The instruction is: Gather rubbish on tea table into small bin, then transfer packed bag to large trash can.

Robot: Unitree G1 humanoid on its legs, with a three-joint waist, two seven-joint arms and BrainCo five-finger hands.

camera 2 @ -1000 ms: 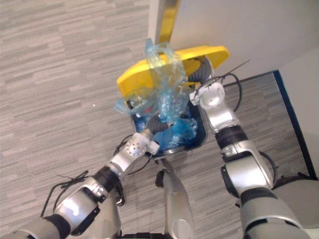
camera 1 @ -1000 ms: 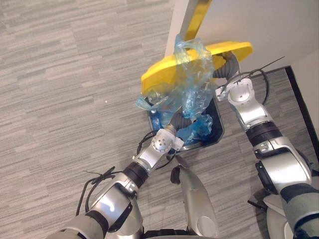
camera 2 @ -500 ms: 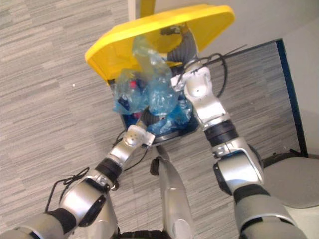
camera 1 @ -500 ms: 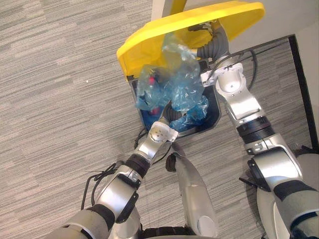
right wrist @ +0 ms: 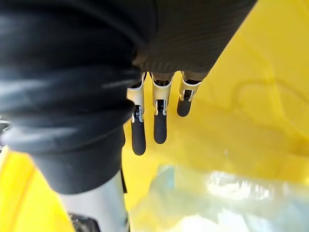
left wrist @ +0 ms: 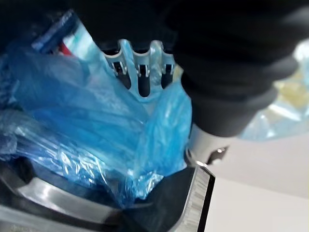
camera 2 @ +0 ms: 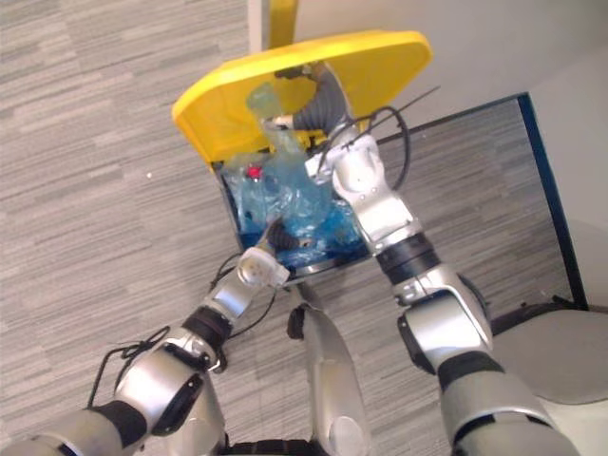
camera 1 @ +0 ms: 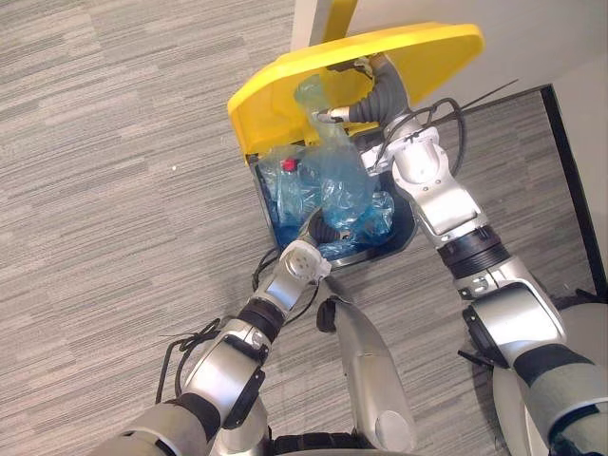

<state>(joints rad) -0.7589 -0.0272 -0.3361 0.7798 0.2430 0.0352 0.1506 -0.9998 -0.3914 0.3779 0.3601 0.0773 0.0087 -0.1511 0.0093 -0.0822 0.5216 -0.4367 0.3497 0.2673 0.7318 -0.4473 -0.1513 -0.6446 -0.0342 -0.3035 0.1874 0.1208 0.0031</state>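
The large trash can [camera 1: 410,226] stood on the grey carpeted floor [camera 1: 114,190] close to a white wall [camera 1: 532,38], its yellow lid [camera 1: 285,85] tipped up and open. The right robot hand [right wrist: 155,104] was up under that lid, released, with straight fingers [right wrist: 138,135] against the yellow underside and holding nothing. The packed bag [camera 1: 340,180], a crumpled blue see-through one, sat inside the can. Its loose top rose above the rim as far as the lid, just beside the right robot hand. Something with a red cap [camera 1: 289,164] showed through the plastic on the side nearer the hinge. The left robot hand [left wrist: 140,72] was down in the mouth of the can, buried in the blue plastic, which lay draped over it. From where I stood I couldn't tell whether it was grasping the bag or had let go.
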